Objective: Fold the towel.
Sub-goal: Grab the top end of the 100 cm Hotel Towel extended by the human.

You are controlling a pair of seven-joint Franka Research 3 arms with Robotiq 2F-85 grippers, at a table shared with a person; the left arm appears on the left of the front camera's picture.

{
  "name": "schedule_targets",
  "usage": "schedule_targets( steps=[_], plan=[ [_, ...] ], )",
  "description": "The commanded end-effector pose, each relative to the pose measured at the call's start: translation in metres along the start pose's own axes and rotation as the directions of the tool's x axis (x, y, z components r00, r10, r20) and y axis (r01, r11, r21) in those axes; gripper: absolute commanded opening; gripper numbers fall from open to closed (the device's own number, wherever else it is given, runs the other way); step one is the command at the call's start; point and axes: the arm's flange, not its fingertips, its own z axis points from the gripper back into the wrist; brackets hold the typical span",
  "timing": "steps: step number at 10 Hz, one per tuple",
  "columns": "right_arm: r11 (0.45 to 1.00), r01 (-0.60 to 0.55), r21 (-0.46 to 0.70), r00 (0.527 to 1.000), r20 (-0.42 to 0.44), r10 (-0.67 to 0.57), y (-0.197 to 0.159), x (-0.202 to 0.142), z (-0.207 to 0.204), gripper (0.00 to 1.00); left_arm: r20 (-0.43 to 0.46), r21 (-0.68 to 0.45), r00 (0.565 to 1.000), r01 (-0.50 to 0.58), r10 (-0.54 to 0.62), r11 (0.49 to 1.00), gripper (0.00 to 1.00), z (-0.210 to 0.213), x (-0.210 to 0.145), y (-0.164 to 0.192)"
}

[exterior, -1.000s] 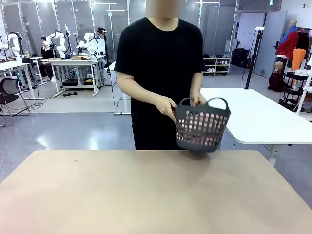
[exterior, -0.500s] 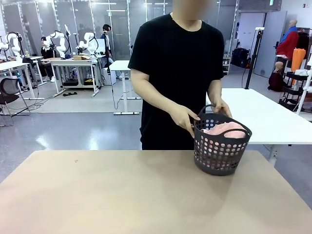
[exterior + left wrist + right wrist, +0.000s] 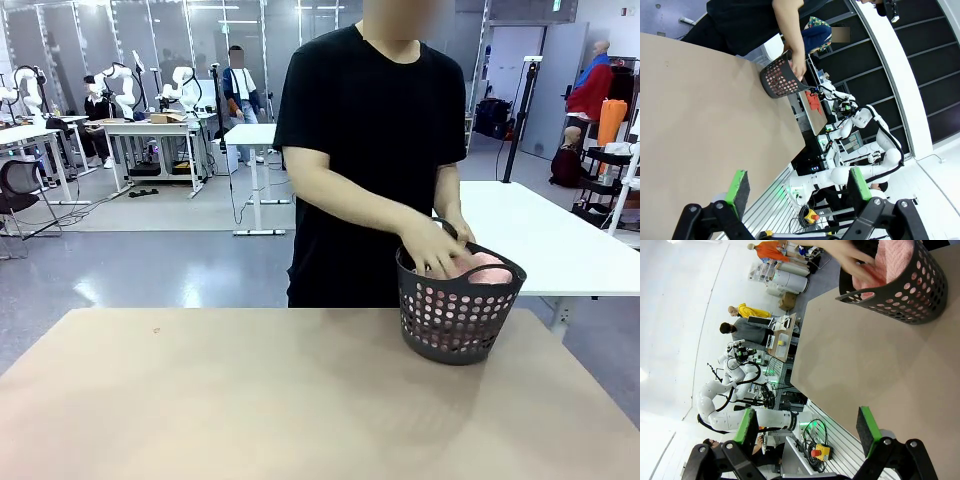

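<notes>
Towel, light salmon-pink terry cloth (image 3: pixel 480 266), lies bunched inside a dark grey perforated plastic basket (image 3: pixel 455 322), heaped just above the rim. Basket stands on the light brown tabletop (image 3: pixel 220 400) at its far right side, in front of the person. Person's hand (image 3: pixel 432 250) is down in the basket, on the towel. Judged: reaching to lift it out so it can be spread flat. Left gripper (image 3: pixel 797 185) hangs above bare table, well apart from the basket, jaws wide, nothing between the green pads. Right gripper (image 3: pixel 806 426) likewise wide and empty, basket ahead of it. Judged: both arms kept clear to leave the person room; folding not yet begun.
</notes>
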Motion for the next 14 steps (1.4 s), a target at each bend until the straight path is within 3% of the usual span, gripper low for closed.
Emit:
schedule_targets(
  steps=[1,14],
  plan=[
    [1.000,-0.006,0.013,1.000,0.002,0.006,0.0000,0.0006,0.0011,1.00,-0.003,-0.011,1.000,0.005,-0.006,1.000,1.00,0.0012,-0.0011,0.0001],
    [1.000,-0.006,0.013,1.000,0.002,0.006,0.0000,0.0006,0.0011,1.00,-0.003,-0.011,1.000,0.005,-0.006,1.000,1.00,0.0012,-0.0011,0.0001]
  ],
)
